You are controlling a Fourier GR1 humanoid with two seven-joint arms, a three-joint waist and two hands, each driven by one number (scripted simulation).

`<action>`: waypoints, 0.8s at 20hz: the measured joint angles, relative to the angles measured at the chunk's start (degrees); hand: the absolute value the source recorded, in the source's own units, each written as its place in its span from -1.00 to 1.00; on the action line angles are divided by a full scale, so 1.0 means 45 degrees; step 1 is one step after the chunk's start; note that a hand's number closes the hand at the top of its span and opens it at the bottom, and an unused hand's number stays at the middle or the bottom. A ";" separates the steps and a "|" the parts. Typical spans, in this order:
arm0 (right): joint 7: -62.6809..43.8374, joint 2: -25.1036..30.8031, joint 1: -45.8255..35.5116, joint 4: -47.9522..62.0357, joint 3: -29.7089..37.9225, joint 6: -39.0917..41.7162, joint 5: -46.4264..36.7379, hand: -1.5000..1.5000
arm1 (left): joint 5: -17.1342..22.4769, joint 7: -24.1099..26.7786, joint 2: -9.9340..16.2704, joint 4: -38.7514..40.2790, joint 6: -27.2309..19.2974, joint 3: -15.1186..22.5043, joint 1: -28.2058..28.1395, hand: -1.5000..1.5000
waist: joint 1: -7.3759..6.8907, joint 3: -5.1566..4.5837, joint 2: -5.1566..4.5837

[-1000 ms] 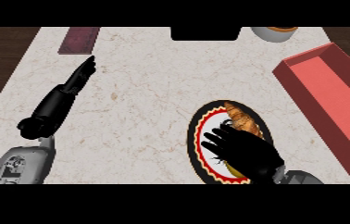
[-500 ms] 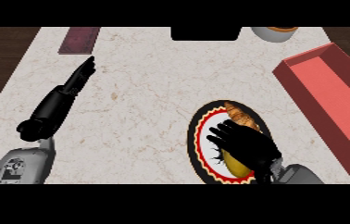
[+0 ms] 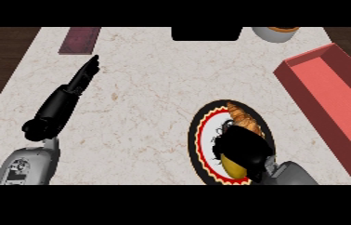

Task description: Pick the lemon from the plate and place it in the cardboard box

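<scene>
The yellow lemon lies on the round plate with a red and white rim, at the lower right of the head view. My right hand is curled over the lemon and hides most of it; only its near side shows. The long reddish box stands open along the right edge, apart from the plate. My left hand rests open at the left, fingers straight and pointing away.
A croissant lies on the far part of the plate, just beyond my right hand. A dark red flat block sits far left, a black object at the far middle, a bowl far right.
My right hand has moved slightly forward and left over the plate and curled its fingers round the lemon. The left arm has shifted slightly to the right.
</scene>
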State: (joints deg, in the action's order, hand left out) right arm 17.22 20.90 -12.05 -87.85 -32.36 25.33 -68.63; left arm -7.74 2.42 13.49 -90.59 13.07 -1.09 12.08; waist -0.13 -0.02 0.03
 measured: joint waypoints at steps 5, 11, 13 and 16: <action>0.0793 -0.0165 0.0153 -0.0060 0.0130 -0.1082 -0.0374 1.00 | 0.0012 -0.0090 -0.0004 0.0035 0.0178 -0.0174 0.0016 0.00 | 0.0019 0.0005 -0.0002; -0.0436 -0.1328 -0.0299 0.0466 0.2001 -0.2034 0.0063 1.00 | -0.0015 0.0287 0.0052 0.0253 0.0293 -0.0267 -0.0060 0.00 | -0.0024 0.0013 -0.0046; -0.1867 -0.2053 -0.0744 0.0987 0.3184 -0.2238 0.0211 1.00 | -0.0040 0.0242 0.0005 0.0233 0.0252 -0.0237 0.0062 0.00 | -0.0035 0.0017 -0.0084; -0.3726 -0.2885 -0.1864 0.1777 0.4683 -0.2861 0.0161 1.00 | -0.0065 0.0302 -0.0024 0.0170 0.0285 -0.0163 -0.0038 0.00 | -0.0194 0.0016 -0.0104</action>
State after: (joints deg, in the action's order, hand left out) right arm 0.45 7.92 -20.44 -79.85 -11.29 12.46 -67.91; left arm -8.03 3.78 13.38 -89.83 14.35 -1.82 11.91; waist -1.01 0.05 -0.43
